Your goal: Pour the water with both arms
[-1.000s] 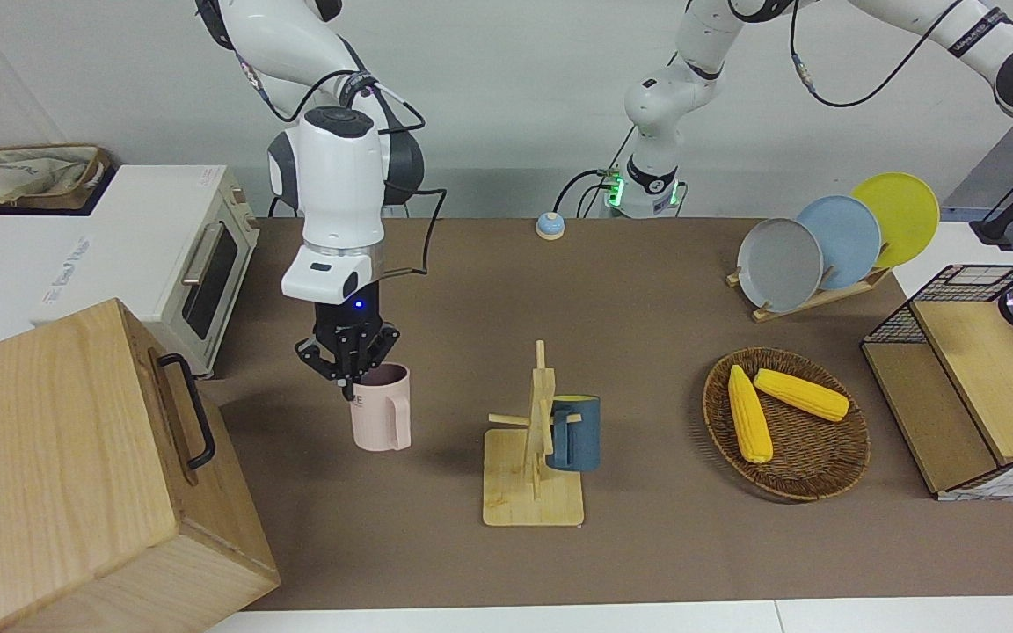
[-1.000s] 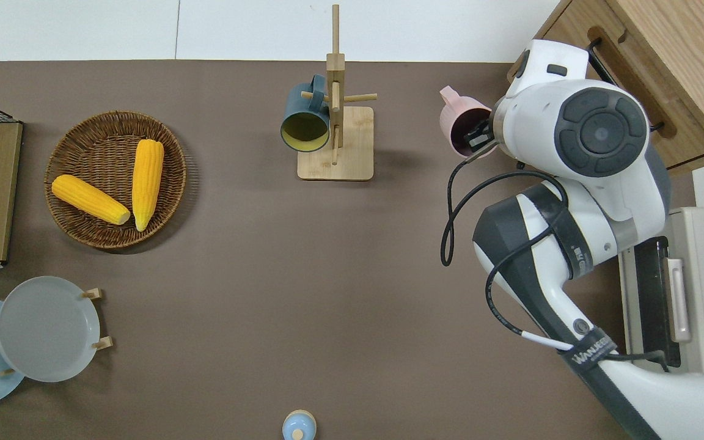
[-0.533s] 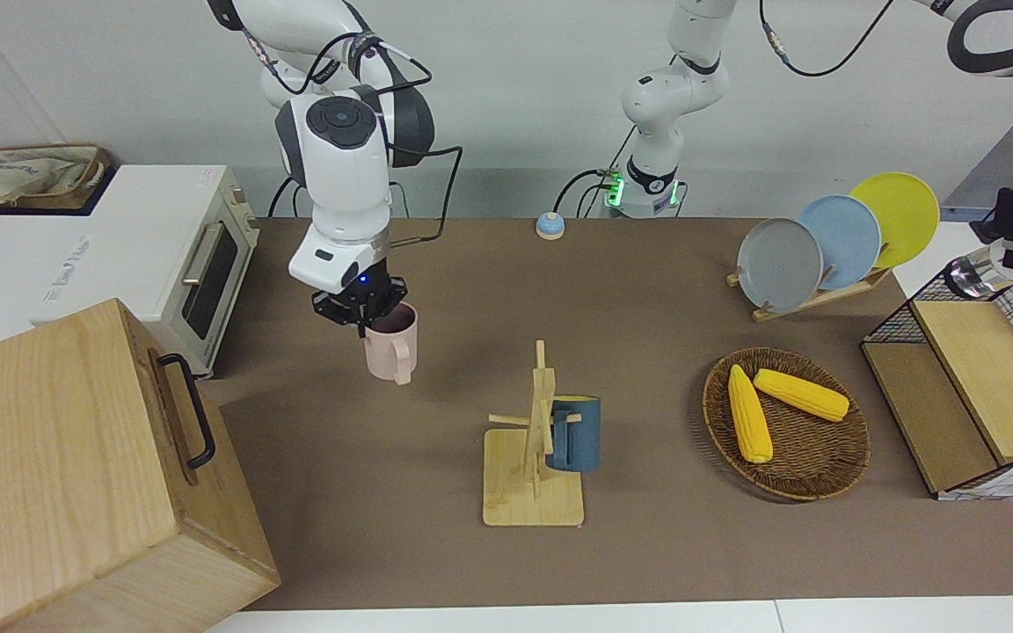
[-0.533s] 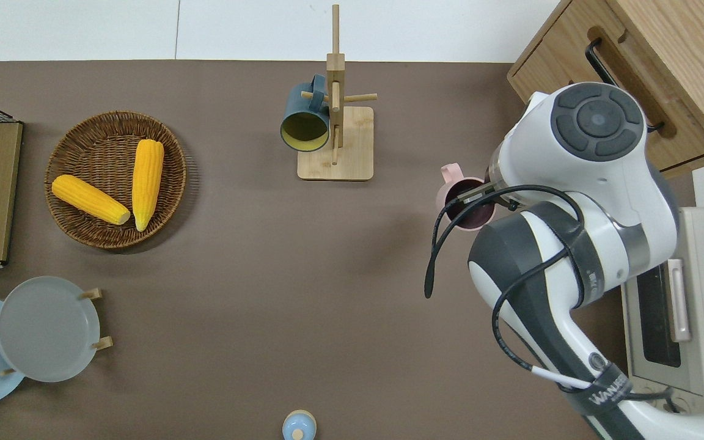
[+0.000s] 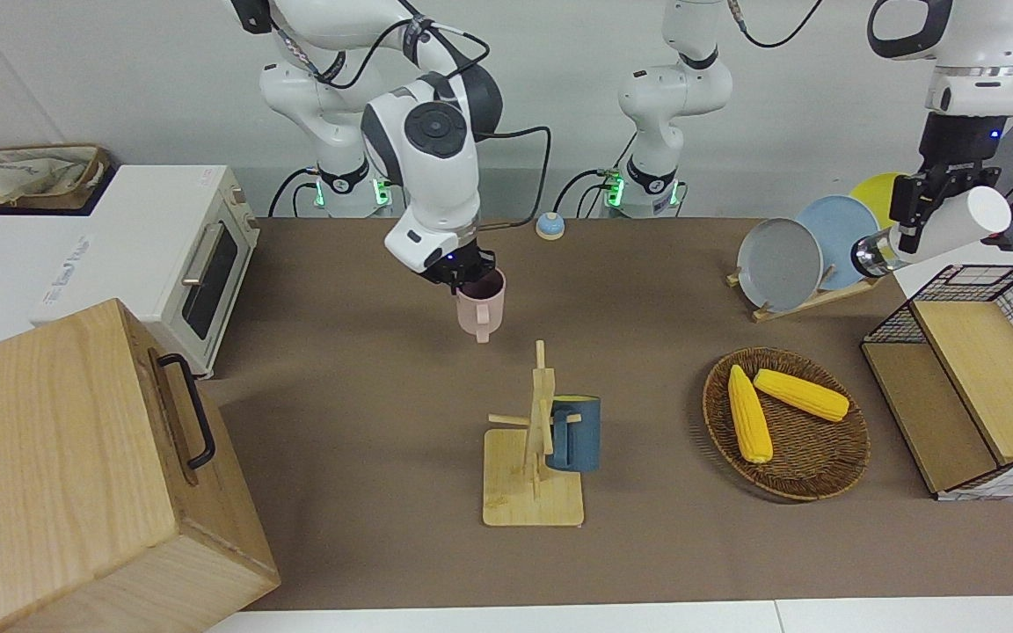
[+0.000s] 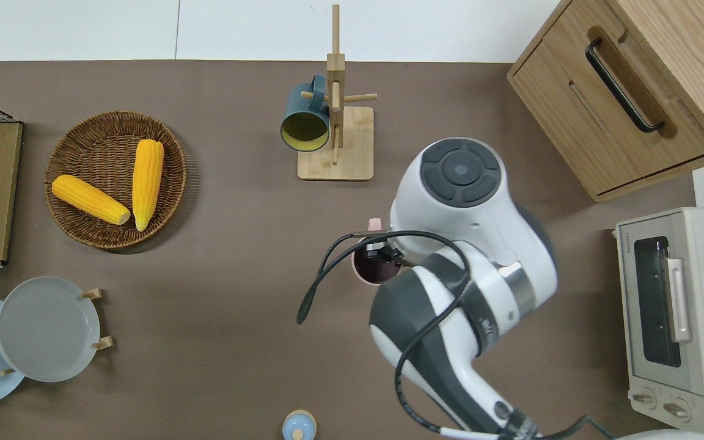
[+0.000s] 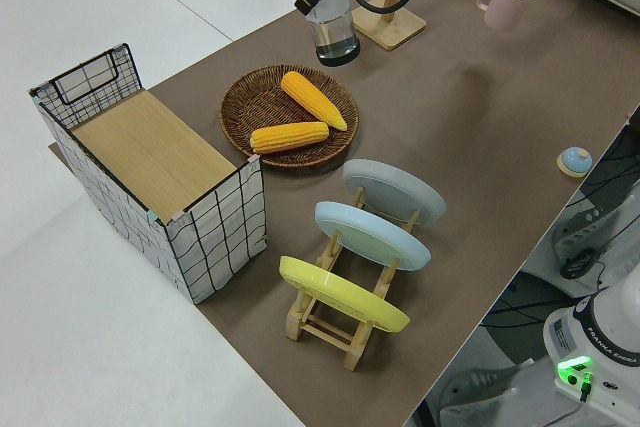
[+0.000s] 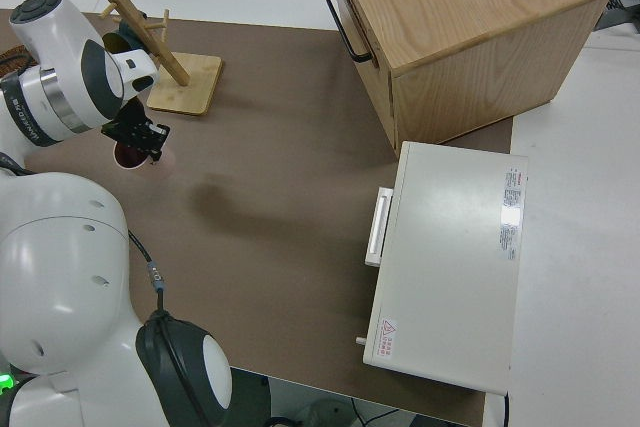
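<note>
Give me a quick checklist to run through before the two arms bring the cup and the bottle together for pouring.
1. Right pincer shut on the pink cup's rim: ok.
2. Pink cup upright, opening up: ok.
3. Left pincer holding the white bottle: ok.
4. Bottle over the cup: not ok; it is at the wire box's end of the table.
5. Water in the bottle: cannot tell.
6. Mug rack and corn basket apart from the cup: ok.

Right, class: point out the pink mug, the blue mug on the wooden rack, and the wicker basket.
pink mug [image 5: 481, 312]: front view, its outer wall.
blue mug [image 5: 579, 435]: front view, its side wall.
wicker basket [image 5: 810, 457]: front view, bare woven floor beside the corn.
</note>
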Available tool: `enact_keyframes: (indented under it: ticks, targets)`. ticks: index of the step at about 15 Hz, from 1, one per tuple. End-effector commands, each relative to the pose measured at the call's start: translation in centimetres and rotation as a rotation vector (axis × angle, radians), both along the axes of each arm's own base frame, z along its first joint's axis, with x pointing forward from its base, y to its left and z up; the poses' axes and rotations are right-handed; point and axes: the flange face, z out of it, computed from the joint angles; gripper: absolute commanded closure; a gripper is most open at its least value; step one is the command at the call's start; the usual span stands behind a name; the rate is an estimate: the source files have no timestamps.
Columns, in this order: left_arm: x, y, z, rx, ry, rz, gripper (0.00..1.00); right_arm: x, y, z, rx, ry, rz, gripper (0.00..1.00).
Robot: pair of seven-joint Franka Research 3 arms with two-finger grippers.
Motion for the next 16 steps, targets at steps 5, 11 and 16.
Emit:
enact_keyframes:
  ticks: [5,11,16]
  targets:
    - [-3.6,-6.6,-1.9,0.007,0.032,-0.003,1.0,-1.7,11.8,-6.7,0.117,0.055,-0.303,1.0]
    - [-5.1,-8.6,-3.8,0.009,-0.012,-0.034,1.0,-2.3,15.7,-7.4,0.24,0.079,-0.43,1.0]
    - [-5.0,-8.4,-4.5,0.009,-0.03,-0.031,1.0,-2.7,17.4,-9.9,0.266,0.069,-0.451,1.0]
